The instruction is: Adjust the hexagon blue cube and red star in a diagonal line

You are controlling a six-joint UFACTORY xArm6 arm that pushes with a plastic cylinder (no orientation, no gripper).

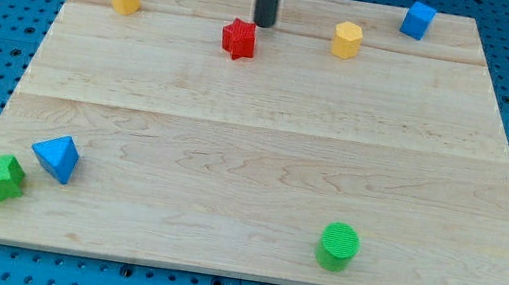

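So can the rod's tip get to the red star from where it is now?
Probably yes. My tip sits just to the upper right of the red star, with bare board between them. The yellow hexagon lies off to the view's right, out of the way.

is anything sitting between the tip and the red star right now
No. My tip sits just to the upper right of the red star, with only bare board between them. The yellow hexagon and blue cube lie farther to the view's right.
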